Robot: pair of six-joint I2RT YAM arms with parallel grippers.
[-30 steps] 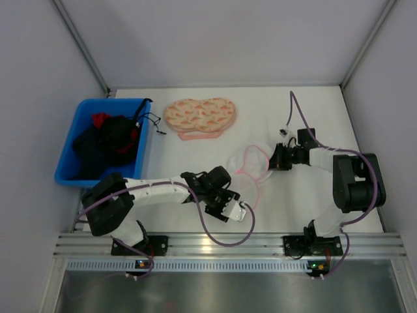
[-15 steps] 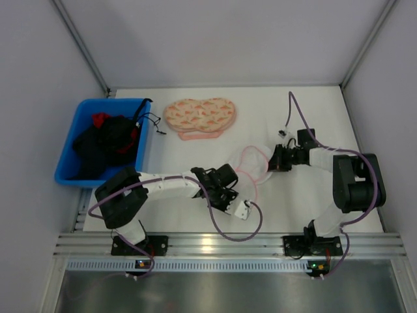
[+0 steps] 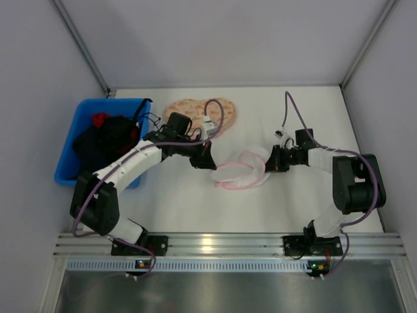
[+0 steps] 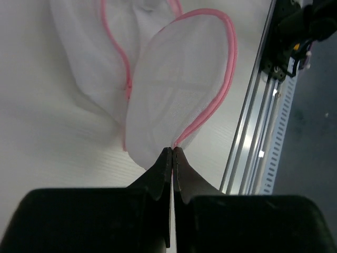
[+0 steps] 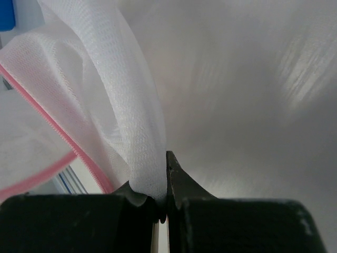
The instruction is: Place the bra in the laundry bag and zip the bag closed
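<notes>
I see my left arm (image 3: 128, 163) and right arm (image 3: 355, 182) as white link shells between bulky black joint housings, with purple cables (image 3: 291, 107) looping along them and matte black tapered fingers on the left claw (image 4: 172, 150) and right claw (image 5: 162, 183).

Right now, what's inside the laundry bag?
Nothing dark shows through the bag; its white mesh looks empty. Where the mesh folds double by the right hand, I cannot see through. The blue bin holds black cloth.

mesh laundry bag (image 3: 240, 171): 1 | peach heart-shaped patterned cloth (image 3: 189, 105): 1 | blue bin (image 3: 83, 111): 1 | dark clothes heap (image 3: 104, 145): 1 | pincers: 2 (left pincer (image 4: 172, 149), right pincer (image 5: 166, 156))
</notes>
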